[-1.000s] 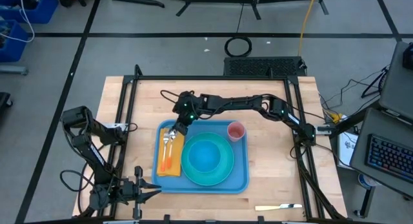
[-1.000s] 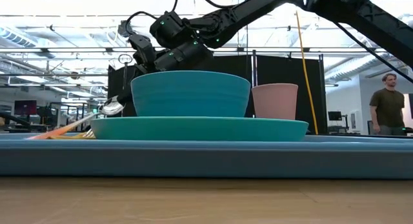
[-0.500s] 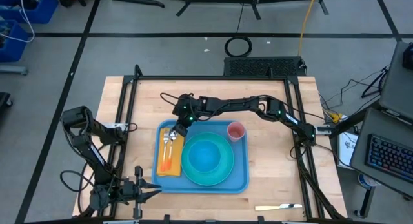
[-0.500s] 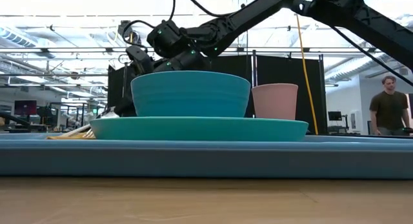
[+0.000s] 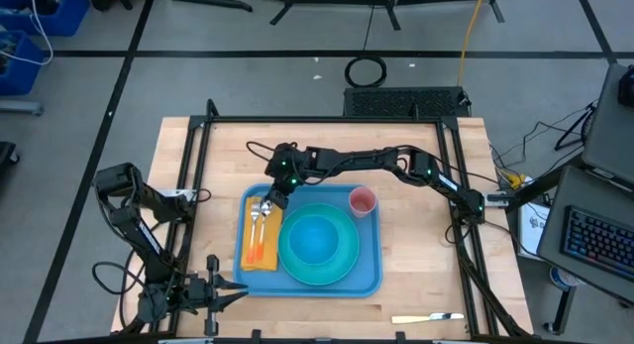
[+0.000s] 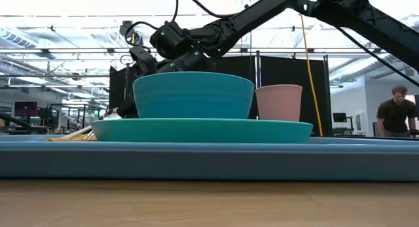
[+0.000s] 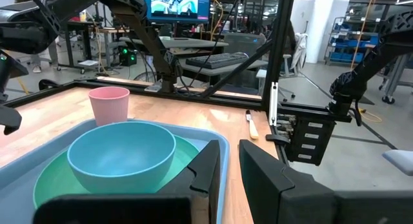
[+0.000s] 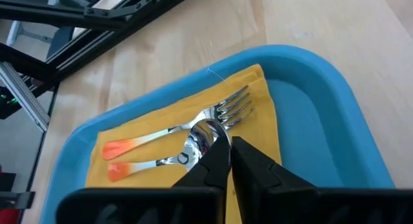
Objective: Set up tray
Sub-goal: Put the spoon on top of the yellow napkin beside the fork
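The light-blue tray [image 5: 371, 275] [image 8: 322, 121] carries a teal plate [image 5: 284, 253] with a teal bowl [image 5: 317, 237] on it, a pink cup [image 5: 363, 200] and an orange napkin [image 5: 260, 257] [image 8: 258, 121]. A fork [image 8: 229, 104] and a spoon [image 8: 161, 162], both with orange handles, lie side by side on the napkin. My right gripper [image 5: 268, 197] [image 8: 229, 143] reaches over the tray's far-left corner and is shut at the spoon's bowl end. My left gripper [image 5: 233, 289] [image 7: 229, 162] waits, open, off the tray's near-left corner. My right gripper pinches the spoon at its bowl end [image 8: 205, 132] between the two fingertips, coming slanting down from the far side. The handle end [image 8: 119, 170] rests on the napkin, and the bowl end sits slightly raised. The fingers hide the exact spot of contact.
A knife [image 5: 426, 317] [image 7: 250, 124] lies on the bare wood near the table's near-right edge. A black frame rail [image 5: 327, 121] borders the table. Bare wood shows to the right of and beyond the tray. A person [image 6: 396, 109] stands in the room behind.
My right gripper has lowered the spoon's bowl end toward the napkin while the handle end stayed down, so the spoon lies flatter. In the last half second the gripper has kept still.
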Controlling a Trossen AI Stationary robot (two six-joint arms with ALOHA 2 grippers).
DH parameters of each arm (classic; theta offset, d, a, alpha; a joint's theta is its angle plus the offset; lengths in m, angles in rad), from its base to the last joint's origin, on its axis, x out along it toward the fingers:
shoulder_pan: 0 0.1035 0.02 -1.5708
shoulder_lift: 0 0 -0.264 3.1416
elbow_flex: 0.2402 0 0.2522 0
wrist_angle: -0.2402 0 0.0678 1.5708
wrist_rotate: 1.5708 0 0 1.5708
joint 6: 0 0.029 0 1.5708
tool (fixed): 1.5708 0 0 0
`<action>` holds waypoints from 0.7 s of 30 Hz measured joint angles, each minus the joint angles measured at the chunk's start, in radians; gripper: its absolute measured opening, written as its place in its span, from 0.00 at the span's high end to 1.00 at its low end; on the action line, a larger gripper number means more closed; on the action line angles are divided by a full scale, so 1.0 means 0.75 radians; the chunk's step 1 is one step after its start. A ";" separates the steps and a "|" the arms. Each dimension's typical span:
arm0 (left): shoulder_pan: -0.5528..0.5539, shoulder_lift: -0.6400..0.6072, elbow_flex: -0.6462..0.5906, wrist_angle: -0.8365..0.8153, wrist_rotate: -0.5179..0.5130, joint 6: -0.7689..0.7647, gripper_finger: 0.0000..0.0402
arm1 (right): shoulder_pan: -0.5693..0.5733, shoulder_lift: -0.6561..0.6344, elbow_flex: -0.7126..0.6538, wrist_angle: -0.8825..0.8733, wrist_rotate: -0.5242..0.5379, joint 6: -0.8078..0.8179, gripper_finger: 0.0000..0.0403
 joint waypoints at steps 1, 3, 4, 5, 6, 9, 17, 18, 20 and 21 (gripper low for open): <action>0.000 0.000 0.000 0.000 0.000 0.000 0.84 | 0.000 0.000 0.000 0.000 0.000 0.000 0.98; 0.000 0.000 0.000 -0.001 0.000 0.000 0.84 | 0.000 0.000 0.000 0.001 0.000 -0.001 0.98; 0.000 0.000 0.000 -0.001 0.000 0.000 0.84 | 0.000 0.000 0.000 0.001 0.000 -0.001 0.98; 0.000 0.000 0.000 0.000 0.000 0.000 0.84 | 0.000 0.000 0.000 0.001 0.000 -0.001 0.98; 0.000 0.000 0.000 0.000 0.001 0.000 0.84 | 0.000 0.000 0.000 0.000 0.000 -0.001 0.98; 0.000 0.000 0.000 -0.009 0.000 -0.011 0.84 | 0.000 0.000 0.000 0.002 0.000 -0.001 0.97; 0.000 0.000 0.000 -0.030 0.001 -0.031 0.84 | -0.001 0.000 0.000 0.012 0.000 -0.021 0.92; 0.000 0.000 0.000 -0.030 0.001 -0.031 0.84 | -0.001 0.000 0.000 0.012 0.001 -0.021 0.91; 0.000 0.000 0.000 -0.030 0.001 -0.031 0.84 | -0.001 0.000 0.000 0.012 0.003 -0.021 0.89; 0.000 0.000 0.000 -0.030 0.001 -0.031 0.84 | -0.001 0.000 0.000 0.013 0.004 -0.021 0.88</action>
